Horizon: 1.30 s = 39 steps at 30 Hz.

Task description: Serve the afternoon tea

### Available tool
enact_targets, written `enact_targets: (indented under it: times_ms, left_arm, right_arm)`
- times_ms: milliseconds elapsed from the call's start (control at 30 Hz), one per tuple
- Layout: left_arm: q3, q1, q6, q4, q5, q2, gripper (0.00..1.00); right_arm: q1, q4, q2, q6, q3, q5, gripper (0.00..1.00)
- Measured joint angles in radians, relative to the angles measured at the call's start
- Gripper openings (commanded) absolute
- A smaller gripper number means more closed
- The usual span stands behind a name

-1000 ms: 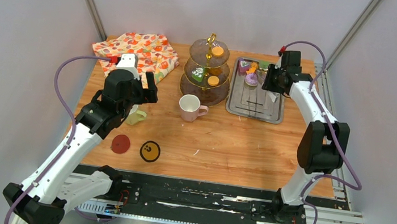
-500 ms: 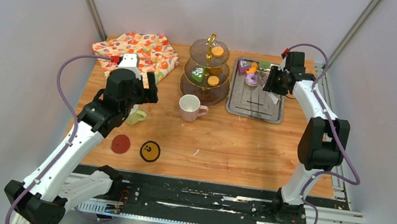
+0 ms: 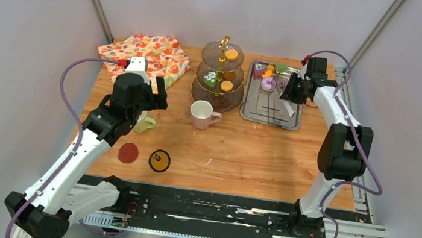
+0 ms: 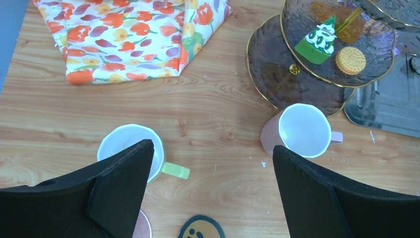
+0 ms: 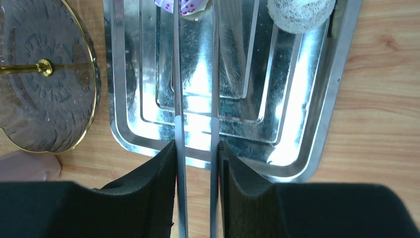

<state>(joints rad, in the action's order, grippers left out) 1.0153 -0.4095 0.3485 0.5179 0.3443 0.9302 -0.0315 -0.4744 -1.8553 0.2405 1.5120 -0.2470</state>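
Observation:
The brown-glass three-tier stand [image 3: 221, 75] holds orange biscuits [image 3: 231, 54] and a green cake [image 4: 317, 39]. The pink mug [image 3: 202, 114] stands in front of it, and the yellow-green mug [image 3: 144, 123] stands to its left. My left gripper [image 4: 212, 147] is open and empty, hovering above the table between the two mugs. My right gripper [image 5: 196, 146] is shut on the metal tongs [image 5: 177, 74] over the steel tray [image 3: 273, 105]. The tong tips are just right of a purple doughnut [image 5: 190, 5] at the tray's far end. Other pastries [image 3: 266, 72] lie there too.
A flowered cloth [image 3: 147, 53] lies at the back left. A red coaster [image 3: 128, 152] and a yellow smiley coaster [image 3: 159, 160] lie near the front left. A pale round pastry [image 5: 299, 7] sits in the tray's far right corner.
My right gripper has turned slightly over the tray with the tongs. The left arm has barely moved.

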Motion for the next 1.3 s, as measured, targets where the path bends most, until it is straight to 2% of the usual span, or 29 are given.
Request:
enact_targets:
  times_ms: [600, 667, 733, 833, 1000, 1300]
  left_arm:
    - [-0.002, 0.0, 0.0, 0.0, 0.0, -0.021, 0.95]
    - [-0.002, 0.0, 0.0, 0.0, 0.0, -0.023, 0.95]
    - [-0.002, 0.0, 0.0, 0.0, 0.0, -0.023, 0.95]
    - [-0.002, 0.0, 0.0, 0.0, -0.001, -0.023, 0.95]
    - [-0.002, 0.0, 0.0, 0.0, -0.003, -0.023, 0.95]
    - [-0.002, 0.0, 0.0, 0.0, -0.003, -0.023, 0.95]
  right_arm:
    - [0.0, -0.027, 0.271, -0.001, -0.177, 0.046, 0.01]
    - [0.0, -0.032, 0.276, -0.001, -0.188, 0.046, 0.11]
    - [0.0, -0.032, 0.276, -0.005, -0.2, 0.047, 0.26]
    - [0.0, -0.032, 0.276, -0.009, -0.219, 0.054, 0.39]
    - [0.0, -0.028, 0.269, -0.005, -0.236, 0.056, 0.43]
    - [0.036, 0.035, 0.24, 0.061, -0.223, 0.014, 0.43]
